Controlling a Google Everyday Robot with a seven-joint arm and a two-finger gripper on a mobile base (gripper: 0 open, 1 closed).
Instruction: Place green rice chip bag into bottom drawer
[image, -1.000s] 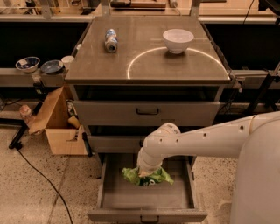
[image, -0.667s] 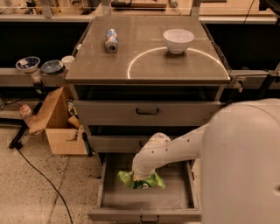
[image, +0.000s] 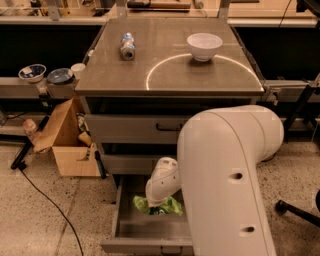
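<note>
One green rice chip bag (image: 172, 206): we saw it held crumpled by the gripper inside the bottom drawer (image: 125, 227), near the middle, its upper part covered by the robot's wrist.
Drawer state: the bottom drawer stood open, with grey floor showing to the left of the bag and in front of it.
Gripper (image: 159, 201): it was down inside the drawer, right at the bag; it still clasped the bag.
Arm (image: 225, 175): it was broad and white, and filled the lower right of the view.
Upper drawers (image: 135, 129): we counted two shallower grey drawers above, both shut.
Cabinet top (image: 115, 75): a white bowl (image: 204, 46) and a small can (image: 128, 46) on its side lay well apart.
Floor, left: an open cardboard box (image: 65, 142) stood just beside the cabinet.
</note>
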